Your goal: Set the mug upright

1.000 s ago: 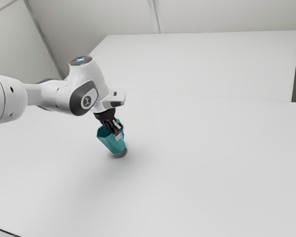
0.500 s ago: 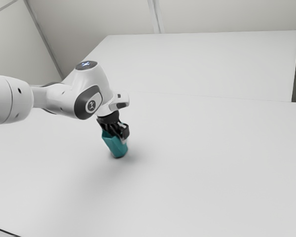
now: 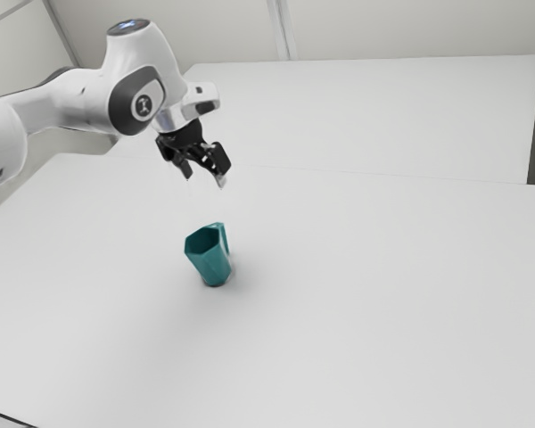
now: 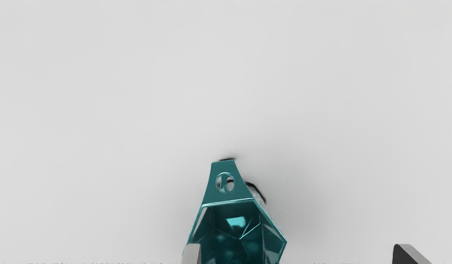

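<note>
Exterior view: my black two-finger claw (image 3: 204,180) hangs above the teal faceted mug (image 3: 212,260), apart from it, fingers spread wide. The mug stands on its base on the smooth white bench (image 3: 357,294), mouth up. On the white jointed arm (image 3: 85,100), a pale emblem (image 3: 144,105) sits in a dark panel (image 3: 120,111), too small for me to read.

The mug (image 3: 212,266) is plain teal, deepening inside around bright turquoise glints, the counter (image 3: 366,294) beneath it unpatterned pale grey, the end effector (image 3: 204,180) above it black with light-grey tips, the arm (image 3: 71,100) white with dark-grey patches.
</note>
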